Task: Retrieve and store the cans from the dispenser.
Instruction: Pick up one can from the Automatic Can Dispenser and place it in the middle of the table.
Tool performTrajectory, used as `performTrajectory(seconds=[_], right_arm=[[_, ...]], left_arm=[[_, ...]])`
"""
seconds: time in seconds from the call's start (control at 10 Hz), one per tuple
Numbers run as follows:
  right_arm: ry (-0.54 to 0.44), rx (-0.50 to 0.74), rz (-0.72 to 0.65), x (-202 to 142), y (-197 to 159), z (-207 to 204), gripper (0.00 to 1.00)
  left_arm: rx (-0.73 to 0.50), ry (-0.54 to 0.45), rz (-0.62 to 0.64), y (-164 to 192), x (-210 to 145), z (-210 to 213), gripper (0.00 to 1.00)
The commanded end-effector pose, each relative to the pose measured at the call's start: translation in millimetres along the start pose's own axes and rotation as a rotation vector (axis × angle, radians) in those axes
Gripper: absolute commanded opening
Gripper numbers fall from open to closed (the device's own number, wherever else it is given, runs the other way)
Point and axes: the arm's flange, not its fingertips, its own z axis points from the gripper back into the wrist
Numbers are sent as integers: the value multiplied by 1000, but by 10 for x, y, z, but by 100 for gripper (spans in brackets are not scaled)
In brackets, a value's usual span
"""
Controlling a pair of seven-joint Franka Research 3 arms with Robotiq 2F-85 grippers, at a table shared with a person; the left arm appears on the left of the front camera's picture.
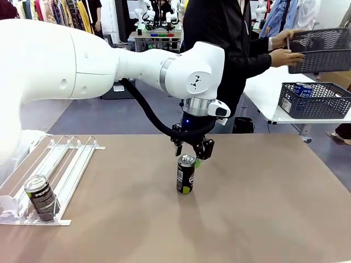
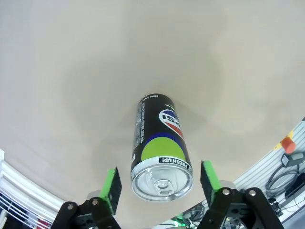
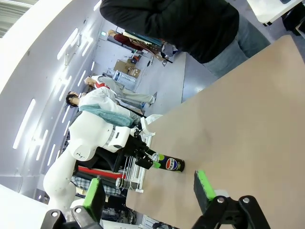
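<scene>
- Front view: the left gripper (image 1: 192,149) hung fingers-down just over a dark can (image 1: 186,174) that stood upright near the middle of the table (image 1: 263,208).
- Its fingers were apart, one to each side of the can's silver top.
- The dispenser (image 1: 71,159) lay at the table's left edge, with a second dark can (image 1: 40,197) resting at its low end against the clear stopper.
- Across the table a person (image 1: 219,38) held a grey basket (image 1: 321,49) in both hands. A second grey basket (image 1: 315,104) sat on a side table with blue cans (image 1: 303,89) inside.
- Left wrist view: the green pads (image 2: 111,189) flanked the rim of the dark can, and a clear gap showed on both sides (no pad touched the metal).
- The can stood alone on bare tabletop, its green band and white print facing the camera.
- Right wrist view: the right gripper (image 3: 148,192) had its fingers spread wide with nothing between them.
- Farther off in that view, the left arm stood over the same dark can, with the dispenser's rails just beyond it.
</scene>
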Motion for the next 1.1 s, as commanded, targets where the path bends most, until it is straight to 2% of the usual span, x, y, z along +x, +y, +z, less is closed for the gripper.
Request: performTrajectory(seconds=[0.0, 0.3, 0.4, 0.5, 0.6, 0.7, 0.8, 0.9, 1.0], right_arm=[[-18, 20, 24, 33, 10, -13, 100], [-18, 20, 24, 33, 10, -13, 100], [-18, 20, 24, 33, 10, -13, 100], [-18, 20, 24, 33, 10, -13, 100], [-18, 20, 24, 33, 10, -13, 100], [-18, 20, 24, 33, 10, -13, 100], [-18, 20, 24, 33, 10, -13, 100], [-18, 20, 24, 33, 10, -13, 100], [-18, 20, 24, 33, 10, -13, 100]], left_arm=[[-12, 5, -9, 40, -24, 49, 100], [-68, -12, -16, 126, -114, 189, 100], [-100, -37, -12, 211, -244, 330, 100], [-172, -89, -8, 374, -550, 556, 100], [-271, -148, -7, 620, -1050, 793, 100], [-308, -166, -3, 871, -1498, 931, 100], [-462, -189, -47, 1269, -2000, 1012, 100], [-601, -284, -27, 1696, -2495, 1011, 100], [-702, -446, 152, 2142, -3089, 901, 100]])
